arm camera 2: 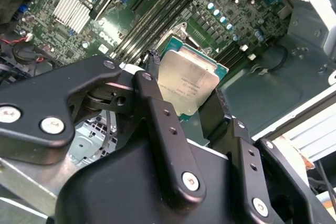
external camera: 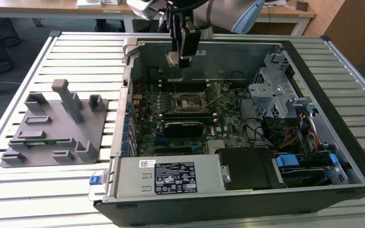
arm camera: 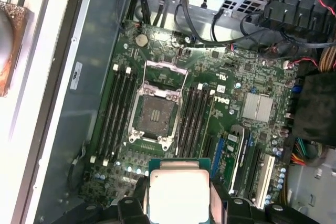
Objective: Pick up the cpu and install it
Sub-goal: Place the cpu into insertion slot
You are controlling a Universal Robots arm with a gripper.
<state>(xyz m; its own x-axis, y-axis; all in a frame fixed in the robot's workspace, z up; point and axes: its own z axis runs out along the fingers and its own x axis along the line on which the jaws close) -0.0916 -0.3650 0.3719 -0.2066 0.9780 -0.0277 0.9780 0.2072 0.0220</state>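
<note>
Grasping the cpu [arm camera 2: 187, 85] by its edges between the 2 black fingers [arm camera 2: 157, 124] of the tool [external camera: 178, 58], silvery top bared. Hanging above the open computer case [external camera: 233, 209], well apart from the motherboard's open socket [arm camera: 156, 113] below the tool.

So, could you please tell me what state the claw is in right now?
Claw: closed on the cpu, holding it above the motherboard.
</note>
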